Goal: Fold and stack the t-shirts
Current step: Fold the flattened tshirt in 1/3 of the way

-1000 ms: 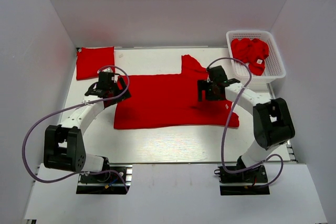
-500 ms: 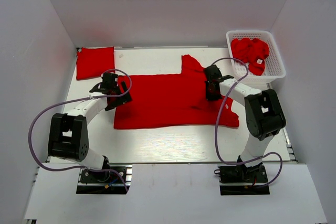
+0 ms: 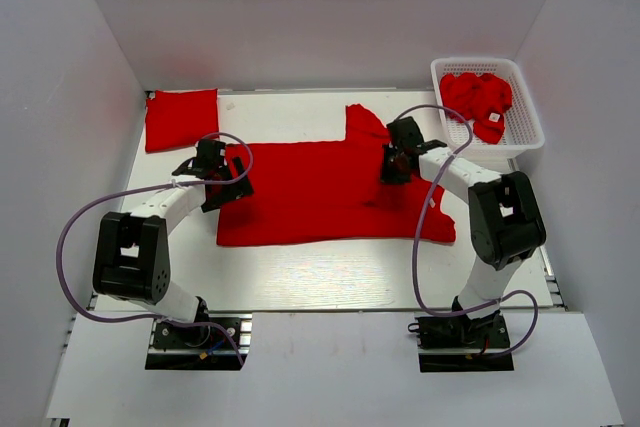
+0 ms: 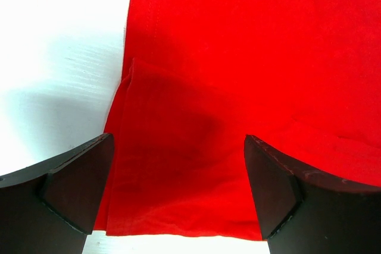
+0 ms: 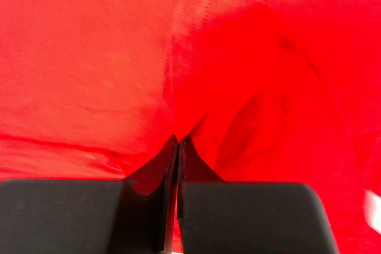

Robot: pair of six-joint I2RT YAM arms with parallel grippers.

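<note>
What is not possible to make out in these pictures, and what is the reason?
Top view: the number of t-shirts in the basket; they are bunched.
Top view: print on the white tag; too small.
Top view: part of the spread t-shirt; the right arm covers it.
Right wrist view: how much cloth the shut right gripper pinches; its fingers hide this.
Left wrist view: cloth beyond the open left gripper; cut by the edges.

Spread t-shirt (image 3: 320,192) on table (image 3: 330,272) centre, folded t-shirt (image 3: 181,119) behind left, basket (image 3: 530,112) holding t-shirts (image 3: 478,99) behind right.
</note>
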